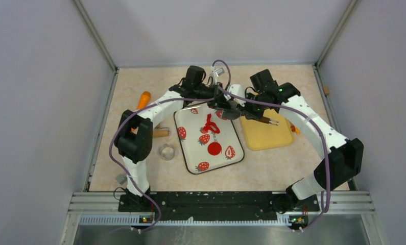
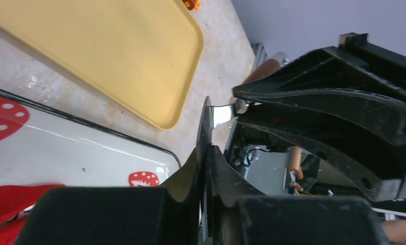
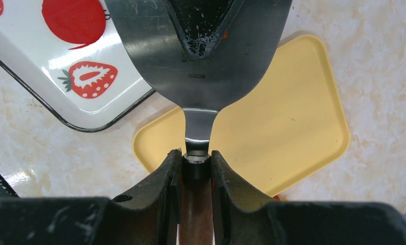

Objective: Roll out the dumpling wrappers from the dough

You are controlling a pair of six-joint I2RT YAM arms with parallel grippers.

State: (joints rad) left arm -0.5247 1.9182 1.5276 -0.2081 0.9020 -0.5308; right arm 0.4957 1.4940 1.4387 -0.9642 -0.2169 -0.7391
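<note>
- Right gripper [image 3: 196,164] pinches the spatula [image 3: 149,61] by its wooden handle.
- Left gripper [image 2: 207,153] pinches its blade.
- Dough [image 1: 209,124] lies far of the wrapper [image 1: 214,149] on the tray [image 1: 191,148].

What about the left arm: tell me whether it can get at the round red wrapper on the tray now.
Probably not yet: the left claw is pinching the spatula blade that the right claw holds. Nothing covers the wrapper itself.

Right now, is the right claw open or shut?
Shut: the right claw clamps the spatula by its wooden handle from both sides.
</note>
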